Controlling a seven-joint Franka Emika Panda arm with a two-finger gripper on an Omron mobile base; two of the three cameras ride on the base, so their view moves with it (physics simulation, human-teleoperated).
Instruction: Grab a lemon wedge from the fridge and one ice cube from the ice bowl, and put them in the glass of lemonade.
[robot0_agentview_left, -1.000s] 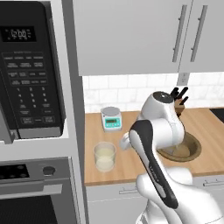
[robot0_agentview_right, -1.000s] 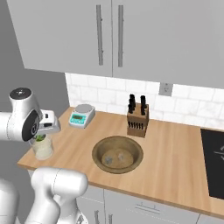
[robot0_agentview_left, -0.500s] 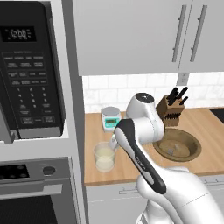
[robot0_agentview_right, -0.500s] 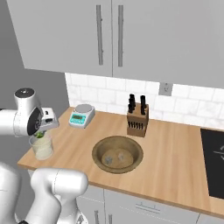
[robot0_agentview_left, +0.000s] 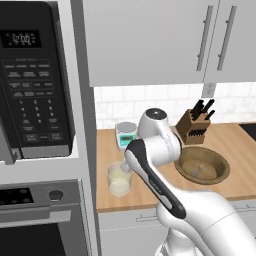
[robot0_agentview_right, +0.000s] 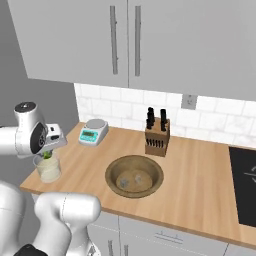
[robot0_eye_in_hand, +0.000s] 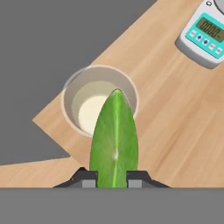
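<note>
Landmark: the glass of lemonade (robot0_agentview_left: 120, 179) stood at the corner of the counter (robot0_agentview_right: 200, 190), beside the grey wall; all places below are given from it.
Claw: the gripper (robot0_agentview_right: 48, 153) hung directly above the glass, clenched on the lemon wedge (robot0_eye_in_hand: 114, 140).
Wedge: green skin toward the hand camera, pinched at its lower end between the two fingertips (robot0_eye_in_hand: 89, 180); its pointed end reached over the glass's rim (robot0_eye_in_hand: 99, 68) in the hand view.
Wedge, side view: a small green spot (robot0_agentview_right: 47, 155) just over the mouth of the glass, apparently not yet in the liquid.
Reason for hold: judged to be lined up for a drop into the drink, so the grip looked deliberate until the claw sat squarely above the opening.
Ice bowl (robot0_agentview_right: 134, 175): well to the right of the glass, on the same counter.
Scale (robot0_agentview_right: 93, 132): behind the glass, toward the tiled wall.
Knife block (robot0_agentview_right: 157, 133): behind the bowl, well away from the glass.
</note>
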